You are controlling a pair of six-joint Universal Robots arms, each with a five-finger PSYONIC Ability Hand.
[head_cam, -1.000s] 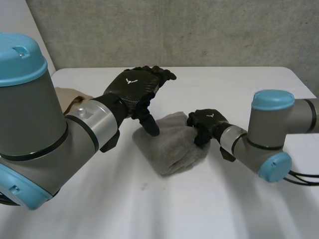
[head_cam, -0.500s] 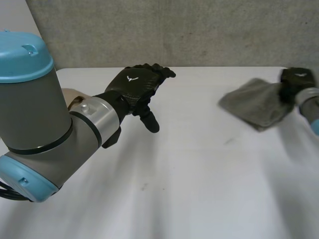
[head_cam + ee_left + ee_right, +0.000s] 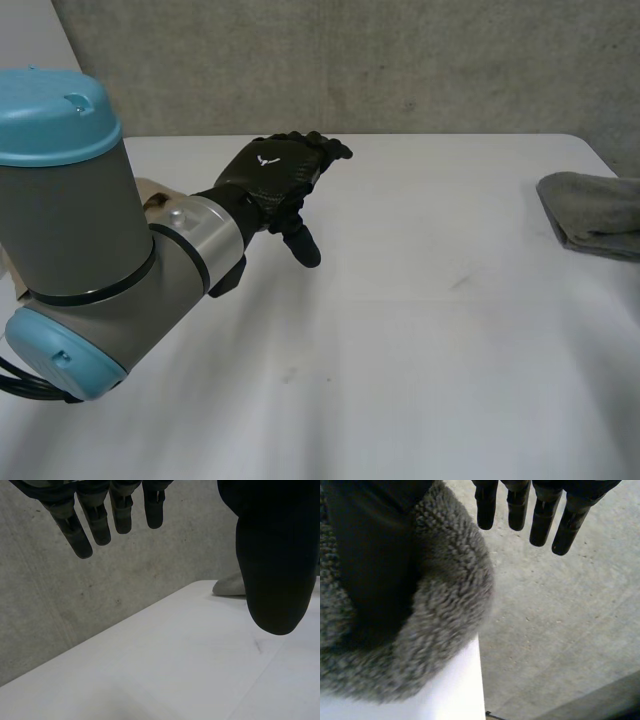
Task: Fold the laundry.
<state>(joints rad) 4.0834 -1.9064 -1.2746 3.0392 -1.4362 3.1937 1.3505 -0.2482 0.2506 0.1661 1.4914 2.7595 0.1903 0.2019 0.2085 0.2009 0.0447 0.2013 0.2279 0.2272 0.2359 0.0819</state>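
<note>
First, the head view: the left arm (image 3: 90, 250) reaches in over the white table (image 3: 400, 330), and the left hand (image 3: 275, 175) hangs above the table's far left part, holding nothing. Its fingers (image 3: 325, 148) are stretched out and relaxed, and the thumb (image 3: 300, 243) points down toward the tabletop. A folded grey towel (image 3: 590, 212) lies at the right edge of the table, well apart from that hand and partly cut off by the frame. A sliver of tan cloth (image 3: 143, 187) peeks out behind the left forearm. A concrete wall (image 3: 400, 60) stands behind the table.

Next, the left wrist view: the left hand (image 3: 275, 555) is released, with straight fingers (image 3: 97, 522) spread well apart from the thumb and nothing between them. The towel (image 3: 231, 584) shows as a pale lump far beyond the thumb, near the table's far edge, with the table (image 3: 150, 670) bare under the palm.

Last, the right wrist view: the right hand (image 3: 540, 515) is over the towel (image 3: 445, 605) at the table's (image 3: 455, 700) edge. Its fingers are straight and clear of the cloth. The thumb (image 3: 370, 555) rests sunk into the towel's thick pile, and nothing is pinched against it. A concrete wall (image 3: 560, 630) lies beyond the edge.
</note>
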